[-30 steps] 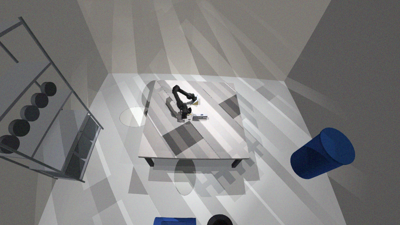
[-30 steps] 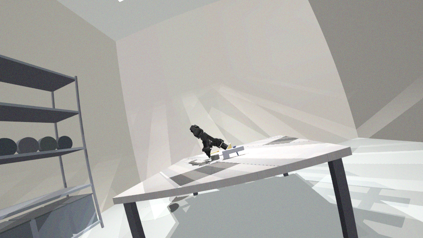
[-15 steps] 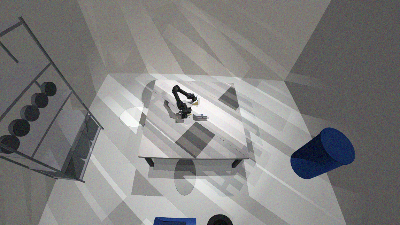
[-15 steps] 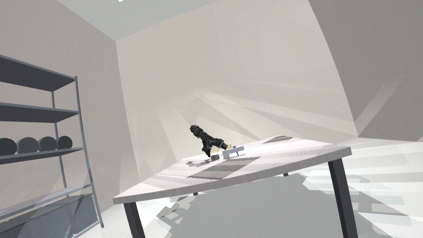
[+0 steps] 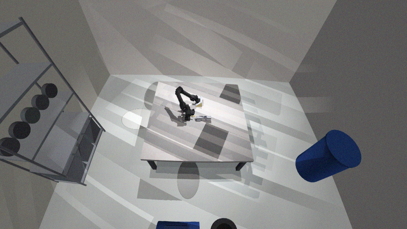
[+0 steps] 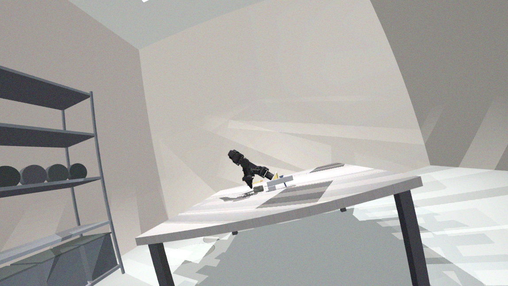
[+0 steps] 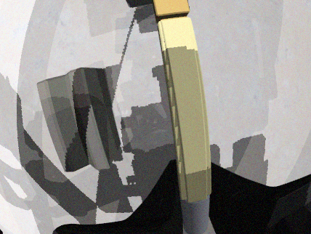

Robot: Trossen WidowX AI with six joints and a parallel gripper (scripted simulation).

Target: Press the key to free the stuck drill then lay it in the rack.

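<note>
The black tool (image 5: 187, 117) (image 6: 251, 186) (image 7: 184, 163) is closed on the grey-ended, pale-yellow bar (image 5: 193, 116) (image 6: 257, 182) (image 7: 189, 109), judged to be the drill, above the pale bench (image 5: 176, 152) (image 6: 372, 178) (image 7: 240, 54). A straight, slow draw is advised; twisting against the dark-grey ridged block (image 6: 258, 188) (image 7: 59, 116) is best avoided.

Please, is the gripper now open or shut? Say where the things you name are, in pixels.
Shut on the long yellow piece: in the wrist view, the lower end of the yellow piece (image 5: 193, 116) (image 6: 257, 182) (image 7: 189, 109) goes down between the dark jaws of the gripper (image 5: 187, 118) (image 6: 251, 187) (image 7: 184, 163).
</note>
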